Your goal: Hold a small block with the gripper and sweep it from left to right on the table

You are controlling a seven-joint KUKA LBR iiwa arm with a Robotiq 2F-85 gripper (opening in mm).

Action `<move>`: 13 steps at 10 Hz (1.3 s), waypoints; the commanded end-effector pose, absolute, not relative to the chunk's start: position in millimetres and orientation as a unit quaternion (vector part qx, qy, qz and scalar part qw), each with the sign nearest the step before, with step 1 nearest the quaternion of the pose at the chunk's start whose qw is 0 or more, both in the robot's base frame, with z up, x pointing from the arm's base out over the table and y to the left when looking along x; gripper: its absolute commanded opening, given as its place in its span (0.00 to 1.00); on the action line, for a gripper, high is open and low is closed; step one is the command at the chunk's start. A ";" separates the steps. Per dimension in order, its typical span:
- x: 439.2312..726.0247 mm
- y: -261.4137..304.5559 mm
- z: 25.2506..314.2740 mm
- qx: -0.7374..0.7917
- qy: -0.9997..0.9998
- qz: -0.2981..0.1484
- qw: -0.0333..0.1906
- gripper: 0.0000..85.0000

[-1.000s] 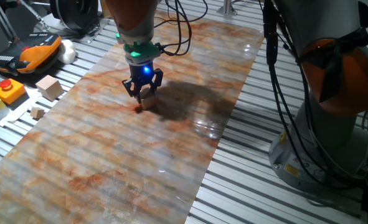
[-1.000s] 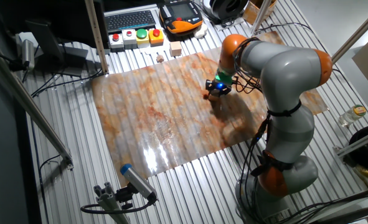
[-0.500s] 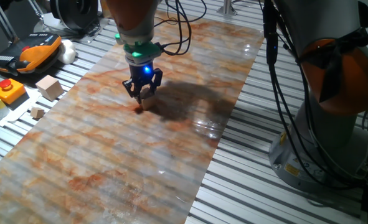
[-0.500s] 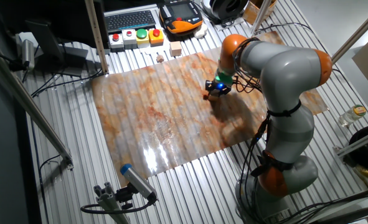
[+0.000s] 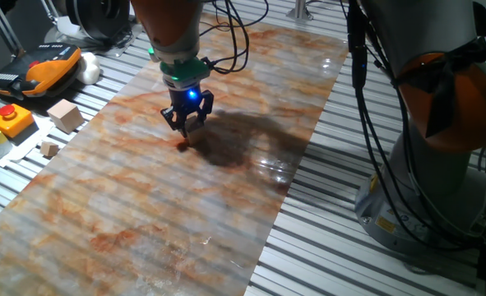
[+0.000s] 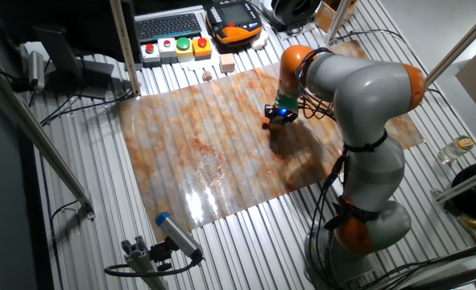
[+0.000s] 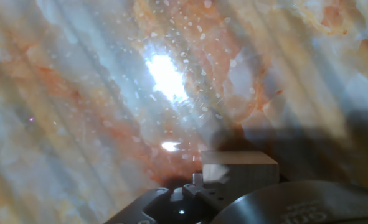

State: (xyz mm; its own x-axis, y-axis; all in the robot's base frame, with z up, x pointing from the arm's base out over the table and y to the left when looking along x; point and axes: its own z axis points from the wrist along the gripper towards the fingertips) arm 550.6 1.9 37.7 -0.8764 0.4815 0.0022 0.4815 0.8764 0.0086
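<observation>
My gripper (image 5: 187, 131), a black claw with a blue light and a teal ring, points straight down at the marbled mat (image 5: 144, 205). Its fingers are closed around the small block (image 5: 185, 141), a light-brown wooden cube whose bottom edge rests on the mat. The hand view shows the small block (image 7: 238, 172) close up, held just ahead of the black finger base. From the other fixed view, the gripper (image 6: 279, 118) sits over the mat's right half, with the block hidden under the claw.
A larger pale cube (image 5: 65, 114) and a tiny cube (image 5: 49, 149) lie off the mat's left edge. Beside them are a coloured button box (image 5: 0, 125) and an orange pendant (image 5: 49, 67). Cables (image 5: 366, 123) and the robot's base (image 5: 440, 164) stand at the right.
The gripper with the block has stayed in the same place over the mat. Nothing else has moved.
</observation>
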 end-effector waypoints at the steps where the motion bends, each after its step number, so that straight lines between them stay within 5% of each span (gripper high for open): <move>1: 550.7 2.1 37.8 -0.249 -0.969 -0.006 0.000 0.00; 13: 551.8 3.6 38.6 -0.241 -0.970 -0.014 0.001 0.00</move>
